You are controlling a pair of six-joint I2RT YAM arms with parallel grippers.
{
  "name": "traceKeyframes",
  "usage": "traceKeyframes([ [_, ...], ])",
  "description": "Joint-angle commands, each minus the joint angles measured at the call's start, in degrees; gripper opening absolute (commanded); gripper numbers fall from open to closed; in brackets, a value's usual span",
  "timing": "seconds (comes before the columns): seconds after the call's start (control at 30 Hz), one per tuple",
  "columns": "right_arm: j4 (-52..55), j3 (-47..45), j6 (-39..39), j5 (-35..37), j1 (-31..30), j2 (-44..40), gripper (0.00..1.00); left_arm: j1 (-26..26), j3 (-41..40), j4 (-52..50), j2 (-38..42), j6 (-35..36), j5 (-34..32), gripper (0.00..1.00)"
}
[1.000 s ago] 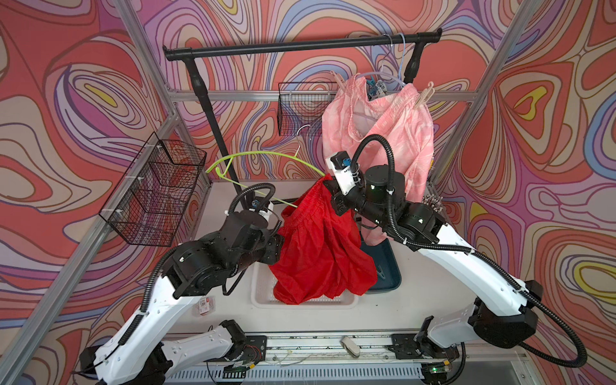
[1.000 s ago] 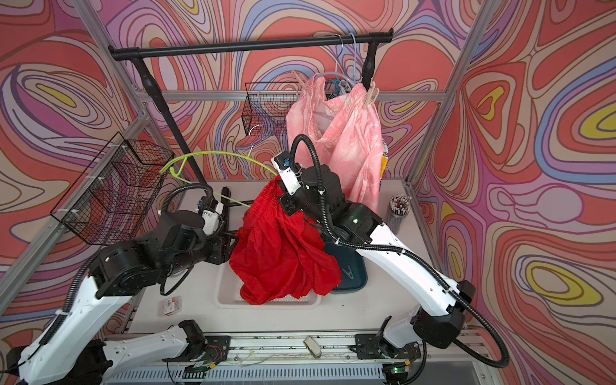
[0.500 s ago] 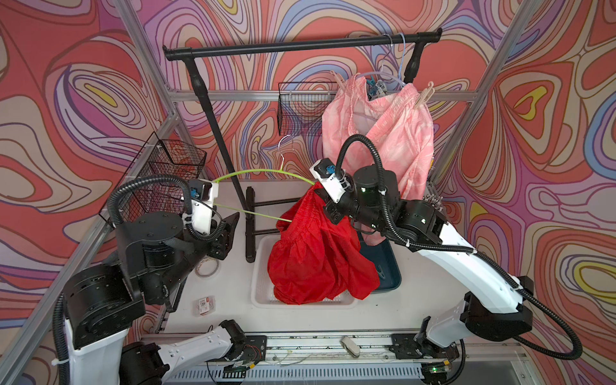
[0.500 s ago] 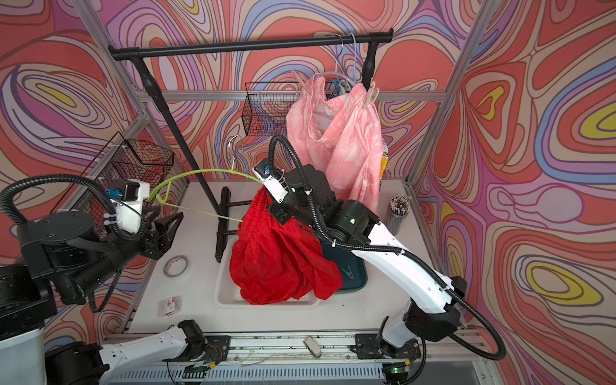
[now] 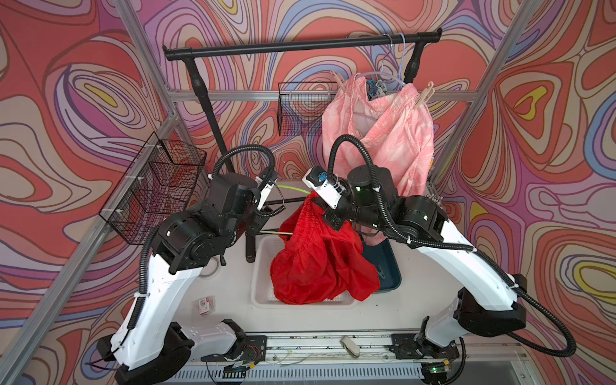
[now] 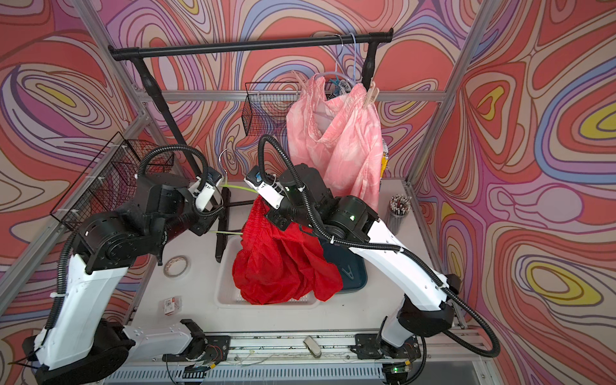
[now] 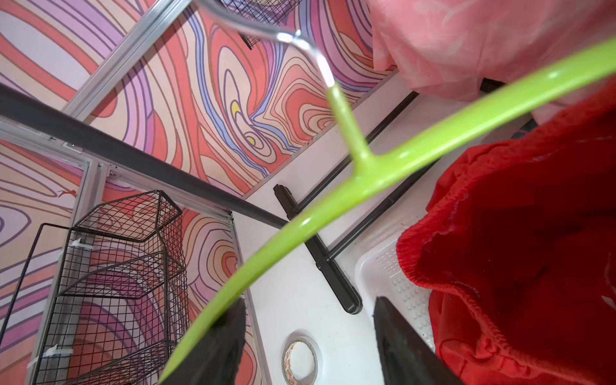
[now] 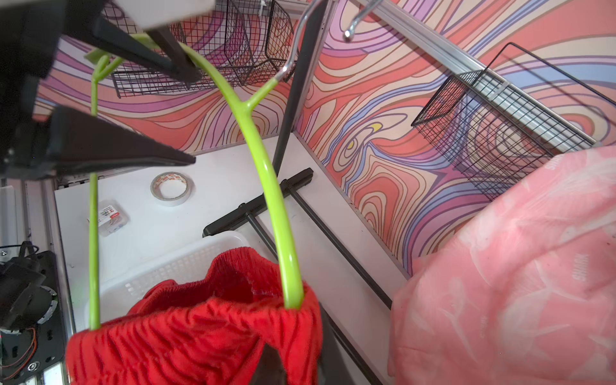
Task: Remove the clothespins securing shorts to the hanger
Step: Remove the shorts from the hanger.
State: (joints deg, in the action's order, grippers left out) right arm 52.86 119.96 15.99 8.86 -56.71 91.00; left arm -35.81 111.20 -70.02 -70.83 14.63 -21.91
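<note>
top views: right gripper (image 5: 330, 221) is pinched onto the waistband of the red shorts (image 5: 320, 263), holding them up over the white basket (image 5: 263, 301). green hanger (image 5: 290, 189) sticks out of the waistband toward the left gripper (image 5: 261, 224); can't tell its jaw width from here. pink shorts (image 5: 383, 133) hang on the rail (image 5: 300, 49) with beige clothespins (image 5: 426, 96) on. one grey clothespin (image 6: 346, 274) lies in the blue bin (image 6: 358, 283).

left wrist: jaws stand well apart, hanger arm rests against one finger (image 7: 226, 343), nothing clamped.

right wrist: both hanger limbs run into the red waistband, no peg visible on it. one dark finger shows in the bunched cloth, grip closed.

read: red pair looks unpegged, so the step in hand is getting hanger and shorts apart. next move wants left to close on the hanger arm and draw it out along its curve while right holds the cloth over the basket. risk: waistband snags on the hanger end. pink pair's pegs come after.
</note>
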Motion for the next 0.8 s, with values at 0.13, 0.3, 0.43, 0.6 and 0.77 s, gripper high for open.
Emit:
traceKeyframes([
  [0.13,3.10,1.62,2.01,-4.05,-0.42,-2.62,0.00,11.00,-3.73,1.41,2.60,5.39,17.60,0.55],
  [0.3,4.44,3.52,4.16,-2.44,-0.49,-1.14,0.00,16.55,-4.10,-2.41,3.41,8.50,24.10,0.54],
  [0.43,4.37,1.59,8.26,-1.70,-0.44,-1.57,0.00,20.42,-4.65,-4.64,5.02,9.54,31.62,0.58],
  [0.6,0.12,-5.87,14.59,1.38,-0.43,-6.61,0.00,24.74,-3.18,-7.68,3.18,10.15,40.24,0.60],
  [0.77,-7.12,-13.71,21.42,4.80,-0.40,-12.84,0.00,29.69,1.96,-12.01,-3.12,10.09,50.35,0.59],
])
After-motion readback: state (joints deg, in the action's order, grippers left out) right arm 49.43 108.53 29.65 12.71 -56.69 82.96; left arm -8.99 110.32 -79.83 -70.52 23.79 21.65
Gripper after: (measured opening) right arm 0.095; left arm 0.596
